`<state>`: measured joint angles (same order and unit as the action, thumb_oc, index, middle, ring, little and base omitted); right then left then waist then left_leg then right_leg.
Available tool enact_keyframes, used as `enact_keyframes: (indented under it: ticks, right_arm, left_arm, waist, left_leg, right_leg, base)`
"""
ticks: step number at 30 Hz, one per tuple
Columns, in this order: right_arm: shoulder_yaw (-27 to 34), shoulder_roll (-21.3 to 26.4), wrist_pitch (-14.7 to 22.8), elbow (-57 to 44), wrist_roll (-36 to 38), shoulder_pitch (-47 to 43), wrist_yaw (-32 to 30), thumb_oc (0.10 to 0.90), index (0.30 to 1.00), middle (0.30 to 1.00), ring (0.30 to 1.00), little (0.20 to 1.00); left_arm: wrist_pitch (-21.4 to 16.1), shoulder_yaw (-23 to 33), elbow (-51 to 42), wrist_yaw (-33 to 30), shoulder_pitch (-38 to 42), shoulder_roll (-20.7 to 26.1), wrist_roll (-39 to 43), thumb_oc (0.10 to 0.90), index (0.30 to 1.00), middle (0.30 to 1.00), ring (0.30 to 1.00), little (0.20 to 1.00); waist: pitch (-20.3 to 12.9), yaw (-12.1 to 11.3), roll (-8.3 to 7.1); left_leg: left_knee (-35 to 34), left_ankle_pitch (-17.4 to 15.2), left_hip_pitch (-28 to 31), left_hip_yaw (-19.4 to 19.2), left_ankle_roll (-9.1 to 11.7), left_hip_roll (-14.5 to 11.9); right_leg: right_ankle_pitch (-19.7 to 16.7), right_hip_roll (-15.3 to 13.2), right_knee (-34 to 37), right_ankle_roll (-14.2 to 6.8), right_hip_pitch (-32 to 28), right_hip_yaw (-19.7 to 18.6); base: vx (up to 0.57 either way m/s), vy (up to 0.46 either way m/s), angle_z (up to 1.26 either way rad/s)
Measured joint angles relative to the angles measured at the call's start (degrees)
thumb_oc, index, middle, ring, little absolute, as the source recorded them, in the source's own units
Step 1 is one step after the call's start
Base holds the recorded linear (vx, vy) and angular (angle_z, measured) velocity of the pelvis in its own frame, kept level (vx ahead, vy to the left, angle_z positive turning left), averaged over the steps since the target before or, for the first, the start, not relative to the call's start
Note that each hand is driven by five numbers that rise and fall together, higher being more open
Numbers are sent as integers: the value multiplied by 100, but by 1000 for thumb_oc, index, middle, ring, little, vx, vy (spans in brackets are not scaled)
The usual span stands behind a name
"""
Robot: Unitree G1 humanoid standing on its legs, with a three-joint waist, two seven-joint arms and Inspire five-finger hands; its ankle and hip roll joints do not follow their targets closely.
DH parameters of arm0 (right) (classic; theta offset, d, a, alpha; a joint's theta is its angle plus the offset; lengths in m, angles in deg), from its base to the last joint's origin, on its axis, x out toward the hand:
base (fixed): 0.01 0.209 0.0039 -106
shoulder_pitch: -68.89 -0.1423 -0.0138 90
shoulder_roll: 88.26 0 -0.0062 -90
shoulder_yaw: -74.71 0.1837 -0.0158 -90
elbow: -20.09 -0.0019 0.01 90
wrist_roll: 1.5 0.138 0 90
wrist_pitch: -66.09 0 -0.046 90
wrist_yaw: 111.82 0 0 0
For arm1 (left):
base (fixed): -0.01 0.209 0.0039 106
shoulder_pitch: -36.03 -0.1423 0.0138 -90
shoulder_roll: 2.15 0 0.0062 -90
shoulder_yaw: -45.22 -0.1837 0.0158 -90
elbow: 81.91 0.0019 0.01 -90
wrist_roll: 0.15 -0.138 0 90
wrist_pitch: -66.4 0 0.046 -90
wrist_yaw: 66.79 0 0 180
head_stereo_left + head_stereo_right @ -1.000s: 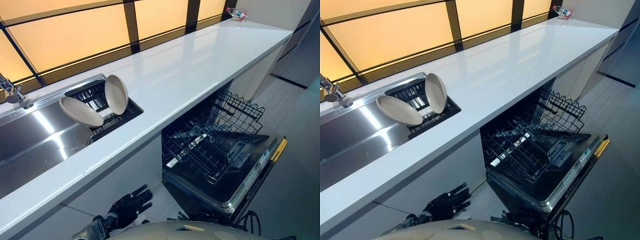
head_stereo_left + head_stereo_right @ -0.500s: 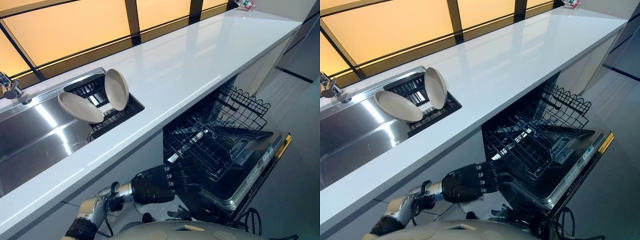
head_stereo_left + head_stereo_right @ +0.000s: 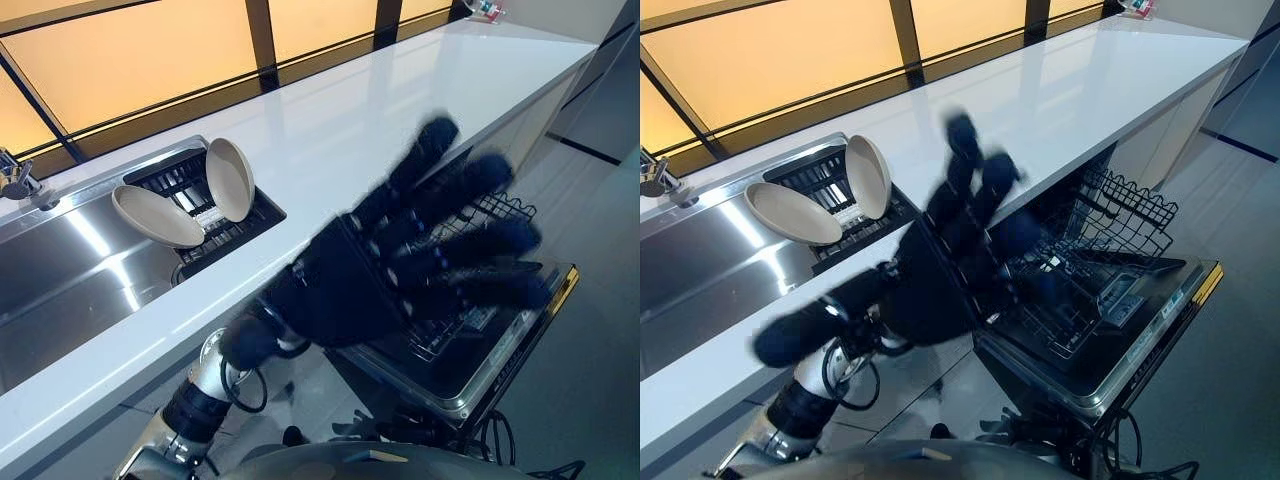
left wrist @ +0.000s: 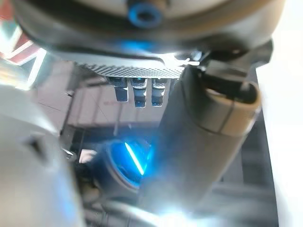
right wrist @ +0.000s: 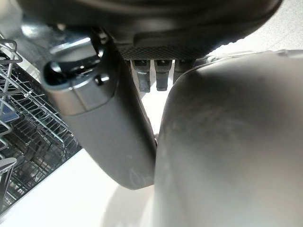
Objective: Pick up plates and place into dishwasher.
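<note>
Beige plates, two in number (image 3: 158, 216) (image 3: 229, 178), stand tilted in the dark rack (image 3: 235, 232) at the sink's (image 3: 70, 275) right end, untouched. Since half a second ago the left hand (image 3: 350, 285) has risen from below the desk (image 3: 400, 110) edge to above it, fingers (image 3: 470, 180) spread apart and empty (blurred by motion). Judged from this, the reach for a first plate has only begun. One dishwasher (image 3: 480, 345) stands open, its single lower basket (image 3: 1095, 250) pulled out and bare. Right hand: open, empty and still.
</note>
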<state>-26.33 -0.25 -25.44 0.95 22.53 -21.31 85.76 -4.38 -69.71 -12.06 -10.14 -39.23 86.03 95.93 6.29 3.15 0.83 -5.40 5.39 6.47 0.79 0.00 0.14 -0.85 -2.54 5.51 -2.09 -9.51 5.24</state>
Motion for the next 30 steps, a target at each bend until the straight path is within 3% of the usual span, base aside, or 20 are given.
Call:
enact_keyframes:
  ticks: [4, 8, 11, 14, 16, 20, 23, 30]
  right_arm:
    - [-59, 10, 3, -2, 11, -34, 5, 800, 900, 900, 900, 900]
    - [-105, 15, 4, -2, 12, -51, 6, 800, 900, 900, 900, 900]
    - [-106, 26, 32, -1, 29, -20, 10, 800, 900, 900, 900, 900]
    - [-103, 42, 108, 5, 85, 77, 12, 800, 900, 900, 900, 900]
    - [-99, 48, 179, 30, 142, 142, 22, 800, 900, 900, 900, 900]
    - [-96, 64, 223, 61, 171, 237, 42, 800, 900, 900, 900, 900]
    - [-94, 79, 249, 105, 167, 301, 44, 800, 900, 900, 900, 900]
    - [3, 130, 256, 86, 152, 402, 63, 800, 900, 900, 900, 900]
  left_arm:
    - [-1033, 0, -66, -576, 291, -9, 24, 800, 900, 900, 900, 900]
    - [-2573, 145, -80, -1566, 310, 11, -460, 800, 900, 900, 900, 900]
    - [-3876, 600, -45, -2678, 307, 180, -2072, 800, 900, 900, 900, 900]
    - [-4738, 1252, -31, -4004, 304, 652, -4290, 800, 900, 900, 900, 900]
    - [-4947, 1749, -31, -4927, 303, 929, -5963, 800, 900, 900, 900, 900]
    - [-4918, 2369, -27, -6231, 303, 1470, -8175, 800, 900, 900, 900, 900]
    - [-4810, 2613, 63, -6858, 296, 1805, -9308, 800, 900, 900, 900, 900]
    - [-4285, 3236, 735, -7636, -75, 3307, -11364, 800, 900, 900, 900, 900]
  waist:
    - [-6, 80, 9]
    - [-13, 143, 20]
    - [-26, 132, 41]
    - [-42, 72, 65]
    - [-60, -4, 73]
    - [-132, -136, 89]
    - [-259, -205, 118]
    - [-378, -306, 231]
  left_leg:
    - [1, 11, -2, -4, 14, 2]
    - [1, 11, -2, -8, 15, 0]
    - [2, 11, -1, -10, 15, -3]
    - [2, 10, -2, -1, 16, 0]
    - [3, 10, -2, 7, 16, 1]
    - [2, 10, -9, 30, 16, 2]
    - [0, -11, -15, 67, 44, 6]
    - [-3, -13, -46, 115, 54, -15]
  right_leg:
    - [0, 1, 0, 0, 1, -2]
    - [0, 2, 0, 1, 4, -7]
    - [0, 4, 0, 1, 5, -10]
    - [-1, 2, 1, 3, 1, -1]
    - [-1, 2, 2, 3, -4, 8]
    - [0, 2, 2, 4, -8, 30]
    - [1, 0, 2, 5, -23, 64]
    - [3, 12, 3, 6, -20, 140]
  base:
    - [0, 0, 0]
    - [0, 0, 0]
    - [0, 0, 0]
    - [0, 0, 0]
    - [0, 0, 0]
    - [21, -10, 4]
    - [25, -7, 6]
    - [5, 8, 3]
